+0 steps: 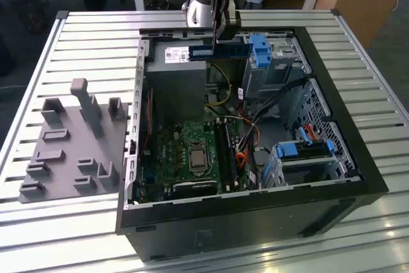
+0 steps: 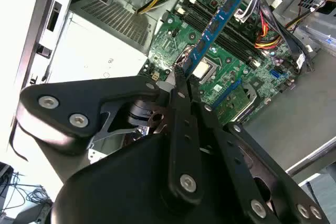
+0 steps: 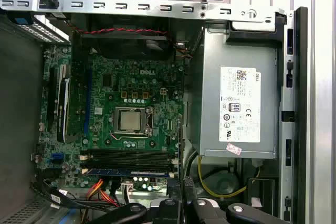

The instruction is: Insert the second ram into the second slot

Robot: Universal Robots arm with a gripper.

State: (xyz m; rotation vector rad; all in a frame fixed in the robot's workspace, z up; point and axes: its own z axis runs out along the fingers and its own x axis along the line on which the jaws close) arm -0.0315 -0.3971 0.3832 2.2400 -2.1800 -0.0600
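In the exterior view my gripper [image 1: 223, 35] hangs over the far side of the open computer case [image 1: 255, 206], shut on the second ram [image 1: 218, 51], a thin blue stick held level above the power supply. In the second wrist view the stick [image 2: 218, 22] juts out from the fingertips [image 2: 180, 80] over the green motherboard [image 2: 262, 80]. In the first wrist view the ram shows edge-on [image 3: 128, 172], apart from the dark memory slots [image 3: 128, 156]. Those slots also run beside the processor socket in the exterior view [image 1: 225, 151]. Which one is the second slot I cannot tell.
The grey power supply [image 1: 176, 78] and yellow cables [image 1: 223, 91] lie under the held stick. Chunky blue drive-bay latches [image 1: 259, 46] stand on the exterior view's right, with another [image 1: 307, 148] nearer the front. A grey fixture plate [image 1: 70, 145] lies on the slatted table at the left.
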